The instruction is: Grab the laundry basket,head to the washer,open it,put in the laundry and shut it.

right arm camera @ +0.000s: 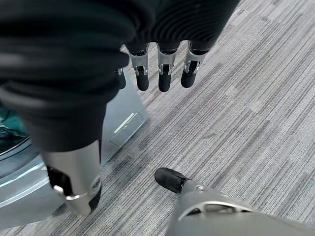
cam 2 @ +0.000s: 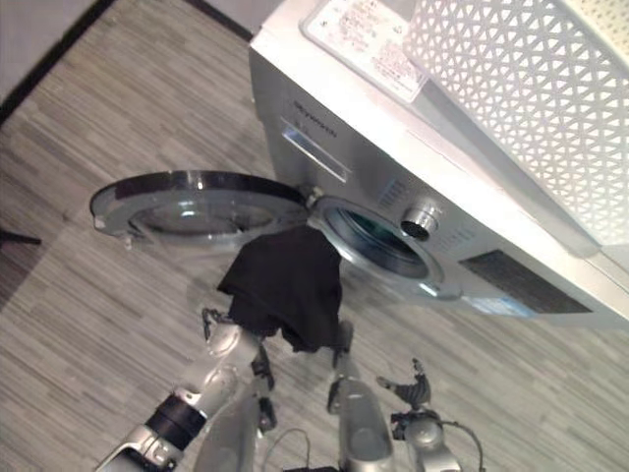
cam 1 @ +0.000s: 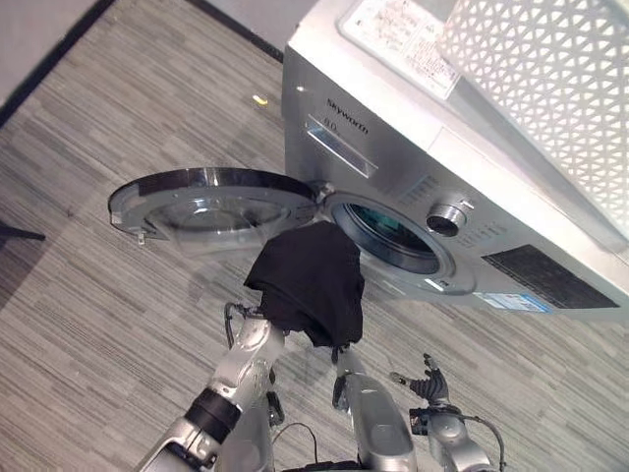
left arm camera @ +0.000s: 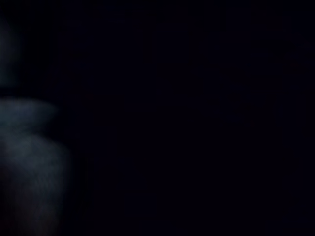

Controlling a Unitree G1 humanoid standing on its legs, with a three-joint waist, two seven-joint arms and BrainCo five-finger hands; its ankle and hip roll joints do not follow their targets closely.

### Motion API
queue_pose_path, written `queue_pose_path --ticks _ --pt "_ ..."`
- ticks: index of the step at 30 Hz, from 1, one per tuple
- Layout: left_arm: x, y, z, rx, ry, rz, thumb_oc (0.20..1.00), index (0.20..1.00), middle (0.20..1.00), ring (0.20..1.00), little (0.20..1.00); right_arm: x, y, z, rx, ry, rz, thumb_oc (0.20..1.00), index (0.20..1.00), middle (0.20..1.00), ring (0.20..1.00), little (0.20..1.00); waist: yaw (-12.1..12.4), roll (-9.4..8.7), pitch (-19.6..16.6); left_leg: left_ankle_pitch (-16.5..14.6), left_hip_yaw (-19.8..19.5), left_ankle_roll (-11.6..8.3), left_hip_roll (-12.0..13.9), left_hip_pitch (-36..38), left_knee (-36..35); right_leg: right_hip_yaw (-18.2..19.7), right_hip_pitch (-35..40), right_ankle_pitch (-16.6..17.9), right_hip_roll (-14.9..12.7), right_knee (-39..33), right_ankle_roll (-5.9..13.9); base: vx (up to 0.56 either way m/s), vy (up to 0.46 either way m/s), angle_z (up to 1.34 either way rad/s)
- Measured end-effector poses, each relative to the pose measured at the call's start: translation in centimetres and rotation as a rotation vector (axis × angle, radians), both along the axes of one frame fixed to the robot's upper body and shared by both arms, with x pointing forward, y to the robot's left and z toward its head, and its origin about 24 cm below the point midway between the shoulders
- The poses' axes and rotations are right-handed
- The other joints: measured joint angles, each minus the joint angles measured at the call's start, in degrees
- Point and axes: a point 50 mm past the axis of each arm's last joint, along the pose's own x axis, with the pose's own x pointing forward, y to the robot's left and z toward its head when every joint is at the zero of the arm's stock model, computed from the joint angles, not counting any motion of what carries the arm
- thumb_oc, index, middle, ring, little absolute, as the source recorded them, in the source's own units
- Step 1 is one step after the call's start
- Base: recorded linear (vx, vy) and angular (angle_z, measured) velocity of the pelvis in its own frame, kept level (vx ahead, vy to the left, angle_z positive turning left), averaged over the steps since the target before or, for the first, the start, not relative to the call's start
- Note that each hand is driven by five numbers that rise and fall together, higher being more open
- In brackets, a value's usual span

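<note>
The round glass-and-chrome washer door (cam 1: 211, 202) stands swung wide open to the left of the silver front-loading washing machine (cam 1: 393, 147). A black cloth garment (cam 1: 310, 280) hangs draped over the left hand (cam 1: 257, 324), just in front of the drum opening (cam 1: 393, 234); the cloth hides that hand's fingers, so whether they are closed cannot be told. Near and to the right, the right hand (right arm camera: 160, 69) hangs over the grey striped carpet floor (cam 1: 118, 118), fingers relaxed and holding nothing. Far right, the white perforated plastic laundry basket (cam 1: 550, 88) rests on top of the machine.
</note>
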Motion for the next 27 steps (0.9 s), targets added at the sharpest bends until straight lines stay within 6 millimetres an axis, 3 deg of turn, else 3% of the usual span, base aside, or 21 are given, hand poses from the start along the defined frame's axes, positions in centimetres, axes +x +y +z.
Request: queue_pose_path --ticks 5,11,14,15,17,18,20,22,23,24,27 --pt "0.6 -0.6 0.9 -0.022 -0.038 0.005 0.200 0.200 0.200 0.200 0.200 1.7 1.3 0.5 0.004 -0.028 0.040 1.000 1.000 1.000 1.000 1.000 0.2 -0.17 2.2 -0.2 -0.1 0.14 -0.5 -3.2 1.3 0.1 -2.6 0.6 -0.2 0.0 -0.32 -0.01 0.082 0.02" --pt "1.2 -1.2 -0.7 0.045 0.029 -0.006 0.200 0.200 0.200 0.200 0.200 3.3 0.7 0.2 0.019 -0.008 -0.048 1.000 1.000 1.000 1.000 1.000 0.3 0.38 3.1 -1.3 0.1 1.60 -1.3 -5.6 3.7 1.4 -6.0 0.7 -1.9 3.3 0.00 -0.02 0.133 -0.04" --pt "1.7 -2.2 -0.2 0.061 0.018 -0.033 0.200 0.200 0.200 0.200 0.200 3.8 -0.6 0.4 0.037 -0.018 -0.128 1.000 1.000 1.000 1.000 1.000 -0.2 1.00 3.5 -4.4 -0.3 3.50 -2.6 -10.5 10.9 5.2 -12.9 -2.4 -4.0 14.1 0.58 0.01 0.042 0.04" --pt "2.0 -2.4 -0.3 0.065 0.028 -0.030 0.200 0.200 0.200 0.200 0.200 3.8 -1.2 0.3 0.031 0.001 -0.156 1.000 1.000 1.000 1.000 1.000 -0.5 1.23 3.9 -6.0 -0.5 4.25 -2.8 -12.1 14.4 9.3 -15.1 -3.6 -4.9 17.9 0.91 0.08 0.007 0.13" --pt "2.1 -2.4 -0.2 0.065 0.025 -0.027 0.200 0.200 0.200 0.200 0.200 3.7 -1.5 0.0 0.028 0.024 -0.178 1.000 1.000 1.000 1.000 1.000 -0.7 1.29 3.9 -6.4 -0.4 4.44 -3.7 -12.7 15.0 13.8 -16.0 -4.4 -5.2 17.1 0.99 0.12 -0.042 0.08" --pt "2.2 -2.1 -0.2 0.060 0.029 -0.008 0.200 0.200 0.200 0.200 0.200 3.8 -1.8 0.1 0.021 0.031 -0.194 1.000 1.000 1.000 1.000 1.000 -0.7 1.24 3.9 -6.8 0.3 4.60 -4.3 -14.5 15.8 16.8 -15.9 -4.9 -6.3 12.5 1.89 0.14 -0.092 -0.06" --pt "2.7 -1.2 -0.5 0.058 0.052 0.043 0.200 0.200 0.200 0.200 0.200 4.7 -1.7 0.7 0.024 0.006 -0.198 1.000 1.000 1.000 1.000 1.000 -1.1 1.68 4.2 -7.0 0.7 5.23 -3.7 -16.4 16.9 15.9 -15.8 -3.4 -6.3 7.7 2.13 0.09 -0.096 -0.16" --pt "2.9 -0.8 -1.1 0.066 0.081 0.066 0.200 0.200 0.200 0.200 0.200 5.3 -1.2 1.2 0.034 -0.025 -0.176 1.000 1.000 1.000 1.000 1.000 -1.3 1.56 4.5 -8.0 1.3 4.01 -2.4 -17.1 19.1 15.3 -15.3 0.6 -5.7 5.8 2.69 0.14 -0.242 -0.23" --pt "2.9 -0.7 -1.4 0.051 0.095 0.080 0.200 0.200 0.200 0.200 0.200 5.4 -1.0 1.3 0.034 -0.034 -0.161 1.000 1.000 1.000 1.000 1.000 -1.6 1.56 4.5 -8.4 1.3 3.22 -1.7 -17.1 19.4 15.3 -14.9 1.1 -5.2 5.2 3.85 0.18 -0.365 -0.21" --pt "2.9 -0.9 -1.6 0.048 0.104 0.084 0.200 0.200 0.200 0.200 0.200 5.5 -0.6 1.4 0.035 -0.043 -0.141 1.000 1.000 1.000 1.000 1.000 -1.5 1.77 4.5 -8.3 0.5 3.23 -1.5 -17.3 19.9 15.3 -14.1 1.4 -4.5 5.0 3.65 0.10 -0.291 -0.17" --pt "3.2 -2.8 -0.6 0.011 0.090 0.055 0.200 0.200 0.200 0.200 0.200 6.2 0.5 2.2 0.027 -0.090 -0.068 1.000 1.000 1.000 1.000 1.000 -2.9 1.84 4.5 -6.7 -6.6 0.73 -0.5 -17.9 18.3 12.4 -14.4 0.6 -2.2 6.0 2.71 0.08 -0.281 0.18"
